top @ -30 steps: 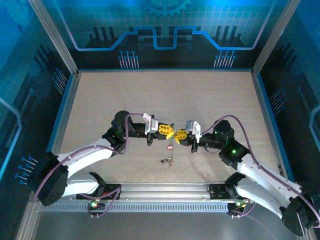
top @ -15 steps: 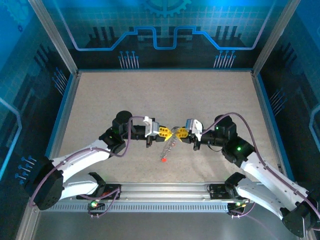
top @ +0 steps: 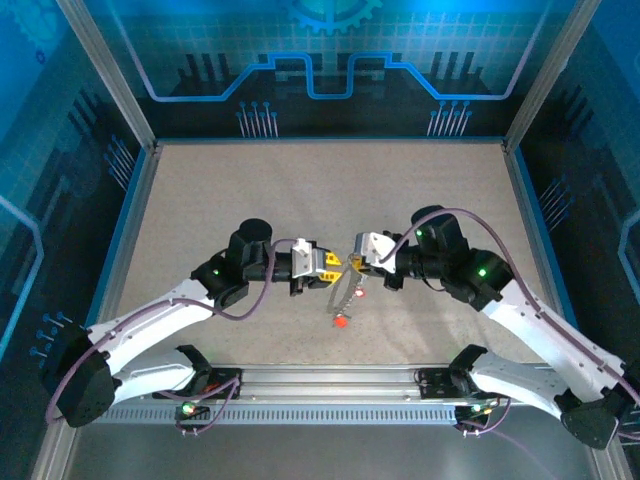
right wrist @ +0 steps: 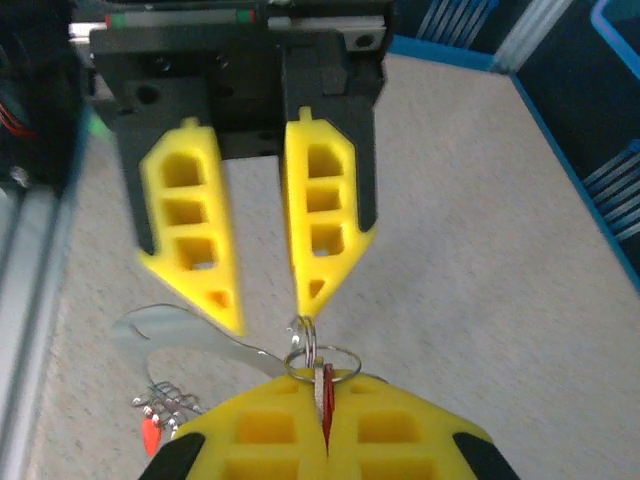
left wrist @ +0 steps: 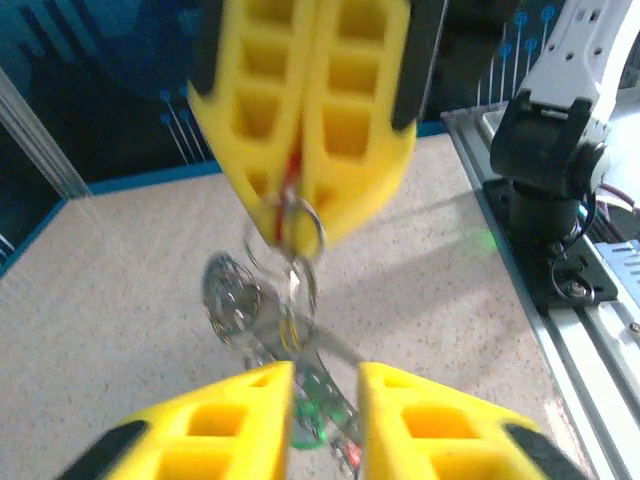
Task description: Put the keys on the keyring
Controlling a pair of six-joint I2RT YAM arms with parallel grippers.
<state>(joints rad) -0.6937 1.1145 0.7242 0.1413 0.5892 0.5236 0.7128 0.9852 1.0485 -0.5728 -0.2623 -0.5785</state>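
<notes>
My right gripper is shut on a plain red key and a silvery blade beside it. A thin wire keyring and a smaller ring sit at the jaw tips. From there a bunch of keys hangs down, with a green head and a red head lowest. My left gripper faces the right one with its fingers apart. One fingertip is close above the small ring. In the left wrist view the bunch dangles in front of the open left gripper.
A bent silvery strip and a round silvery loop hang with the bunch. The beige table lies beyond the grippers. A metal rail with the arm bases runs along the near edge, and frame posts stand at the sides.
My left gripper has opened and let go of the bunch. The right gripper has risen a little, still shut, and the keys now swing below it.
</notes>
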